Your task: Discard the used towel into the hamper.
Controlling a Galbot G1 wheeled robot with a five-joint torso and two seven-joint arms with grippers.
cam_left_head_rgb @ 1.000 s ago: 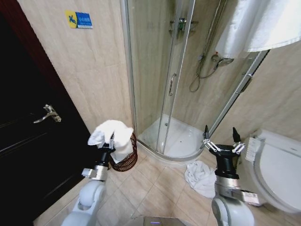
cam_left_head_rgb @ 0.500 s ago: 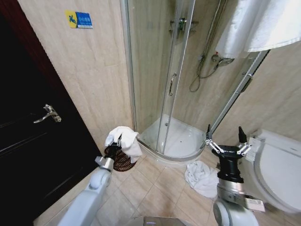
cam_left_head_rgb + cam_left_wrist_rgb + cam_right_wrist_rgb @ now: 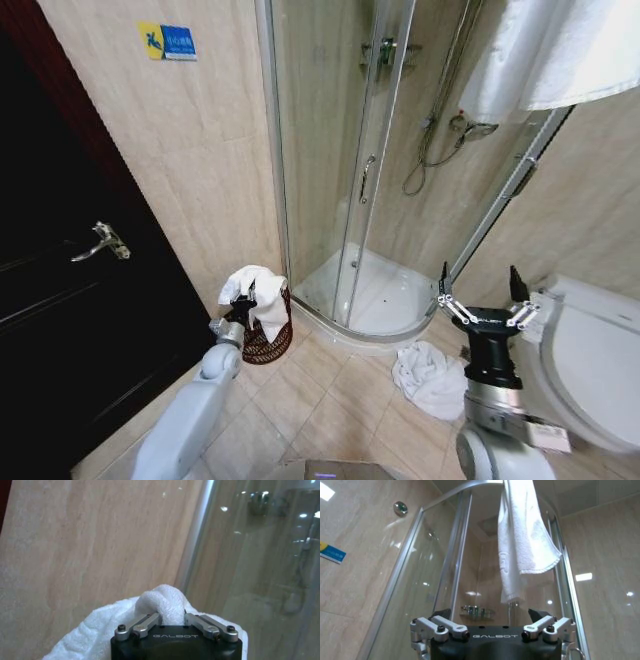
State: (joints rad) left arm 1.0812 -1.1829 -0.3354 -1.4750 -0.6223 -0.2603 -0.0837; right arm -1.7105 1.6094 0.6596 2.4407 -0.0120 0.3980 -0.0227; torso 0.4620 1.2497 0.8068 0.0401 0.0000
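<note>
Towel point(image 3: 262, 297) over hamper point(image 3: 268, 338); shower point(image 3: 375, 290) right; door point(image 3: 60, 300) left.

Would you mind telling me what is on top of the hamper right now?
A white towel, held by the left gripper, drapes over the hamper. The hamper's inside is covered from sight.

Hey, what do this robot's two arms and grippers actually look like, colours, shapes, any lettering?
Both arms are rounded, silver-grey tubes with a metal ring at the wrist. The left gripper and right gripper have black boxy bodies with GALBOT in pale letters. Their fingers are silver metal links with dark screws, ending in black tips. A white label sits near the right arm's wrist.
</note>
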